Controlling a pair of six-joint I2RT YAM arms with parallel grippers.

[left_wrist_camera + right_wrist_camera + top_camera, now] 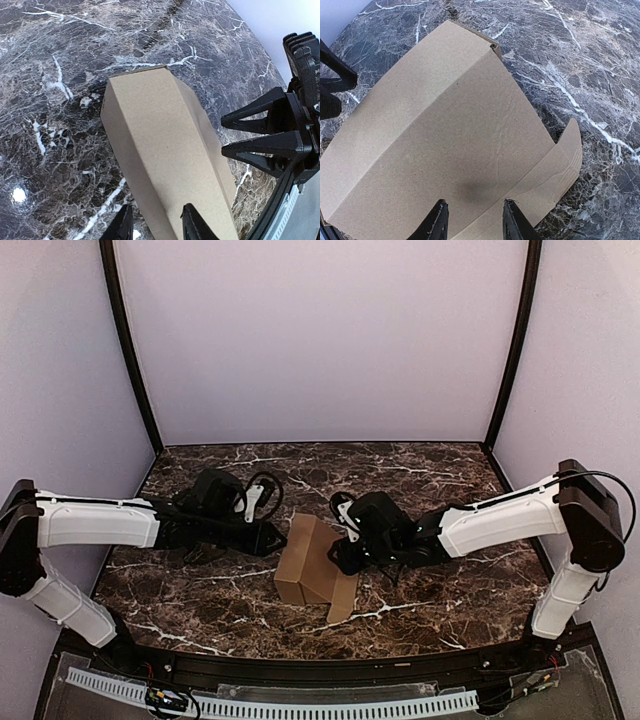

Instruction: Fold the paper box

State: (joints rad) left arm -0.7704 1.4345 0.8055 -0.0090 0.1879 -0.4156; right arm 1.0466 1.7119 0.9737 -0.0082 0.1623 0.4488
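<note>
Cardboard paper box, walls raised; one end flap splayed, not yet tucked; left gripper and right gripper flank the box, jaws parted, apparently holding nothing.

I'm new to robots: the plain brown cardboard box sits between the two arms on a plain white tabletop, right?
Not quite. The plain brown cardboard box does sit between the two arms, but the tabletop is dark marble with white veins, not plain white, as the top external view shows.
</note>
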